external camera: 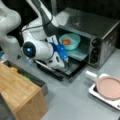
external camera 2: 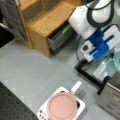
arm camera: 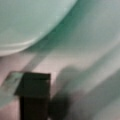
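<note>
Gripper: the gripper [external camera: 65,65] hung just in front of the toaster oven [external camera: 100,32], low over its dropped door [external camera: 72,68]; whether its fingers stood apart or together could not be told. In the wrist view one dark finger [arm camera: 35,95] showed below the bowl's pale rim.
Bowl: the teal bowl [external camera: 70,41] sat inside the toaster oven on the tray [external camera: 80,52], nearest the gripper, and showed as a wide curve in the wrist view [arm camera: 27,22].
Contents: something small and orange [external camera: 66,42] lay in the bowl.
Handling: the bowl looked stiff, smooth and rather light, likely plastic or glazed ware, so probably slippery; its thin rim on the side facing the oven's opening seemed the fittest place to pinch.
Oven: a boxy brushed-metal shell with dark knobs [external camera: 94,51] beside the opening; the door appeared glass-fronted with a black frame, also seen in a front view [external camera 2: 100,72].
Pan: a pink, round, matte pan [external camera 2: 62,107] rested on a white base [external camera 2: 80,108], well apart from the oven on the grey surface [external camera 2: 37,72].
Cabinet: a wooden cabinet [external camera 2: 47,20] with an open drawer [external camera 2: 60,36] stood away from the oven.
</note>
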Available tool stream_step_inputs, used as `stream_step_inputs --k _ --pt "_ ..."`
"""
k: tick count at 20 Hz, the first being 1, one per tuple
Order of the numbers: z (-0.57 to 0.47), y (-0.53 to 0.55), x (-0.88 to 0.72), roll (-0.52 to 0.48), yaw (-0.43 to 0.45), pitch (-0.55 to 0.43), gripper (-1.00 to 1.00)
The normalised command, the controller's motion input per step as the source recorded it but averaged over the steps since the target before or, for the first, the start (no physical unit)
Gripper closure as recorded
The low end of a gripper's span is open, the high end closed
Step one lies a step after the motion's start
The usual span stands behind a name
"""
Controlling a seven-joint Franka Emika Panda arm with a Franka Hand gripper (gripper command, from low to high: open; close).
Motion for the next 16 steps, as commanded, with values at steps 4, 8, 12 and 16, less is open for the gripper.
stream_step_inputs --k 4,8,12,16 --pt "0.12 -0.29 0.26 -0.113 0.142 0.007 1.00" --pt "0.12 -0.27 0.28 -0.103 0.146 0.009 1.00" --pt "0.12 -0.25 0.29 -0.105 0.159 0.018 1.00" --pt "0.12 -0.25 0.29 -0.122 0.155 0.028 -1.00"
